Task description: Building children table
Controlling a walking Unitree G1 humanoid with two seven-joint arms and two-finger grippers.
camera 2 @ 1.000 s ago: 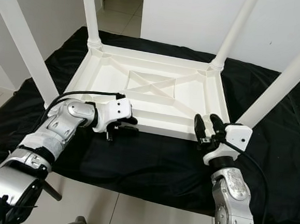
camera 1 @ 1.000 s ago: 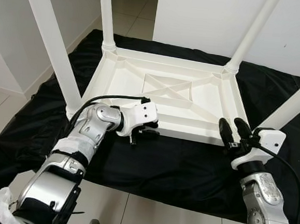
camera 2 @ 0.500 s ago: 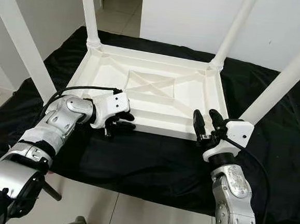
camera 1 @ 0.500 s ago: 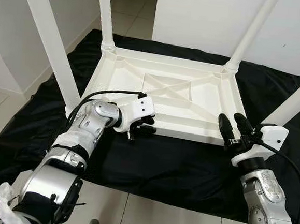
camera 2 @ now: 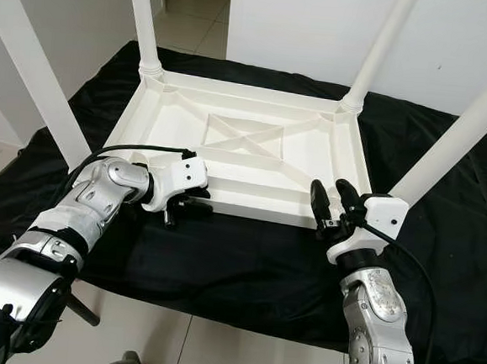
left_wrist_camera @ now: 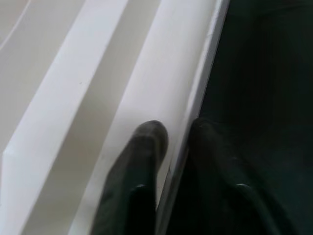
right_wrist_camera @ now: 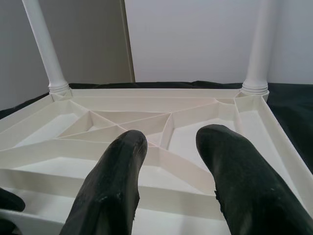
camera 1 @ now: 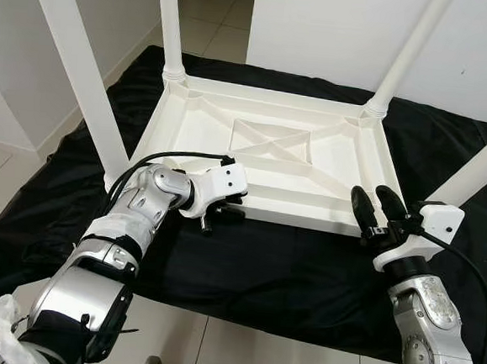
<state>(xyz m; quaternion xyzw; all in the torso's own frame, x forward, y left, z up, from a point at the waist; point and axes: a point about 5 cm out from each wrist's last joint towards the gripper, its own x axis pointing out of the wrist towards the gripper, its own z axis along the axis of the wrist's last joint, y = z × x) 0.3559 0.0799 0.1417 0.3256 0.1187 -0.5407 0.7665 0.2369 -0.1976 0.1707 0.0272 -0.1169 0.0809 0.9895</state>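
Our left gripper (left_wrist_camera: 171, 142) has its two black fingers (left_wrist_camera: 146, 147) open astride the near rim of the upturned white children's table (camera 1: 267, 154), one finger inside the rim and one outside over the black cloth (camera 1: 287, 270). Our right gripper (camera 1: 375, 207) holds its fingers (right_wrist_camera: 117, 176) apart, hovering just before the same near rim towards its right corner, pointing in over the cross-ribbed underside; we cannot tell whether they touch the rim. The table lies upside down on the cloth, which is spread over a raised work table on a pale tiled floor (camera 1: 213, 28). Four white legs rise from its corners: far left leg (camera 1: 170, 24), far right leg (camera 1: 405, 56), near left leg (camera 1: 75, 68), near right leg (camera 1: 485, 163). White walls (camera 1: 340, 25) stand behind.
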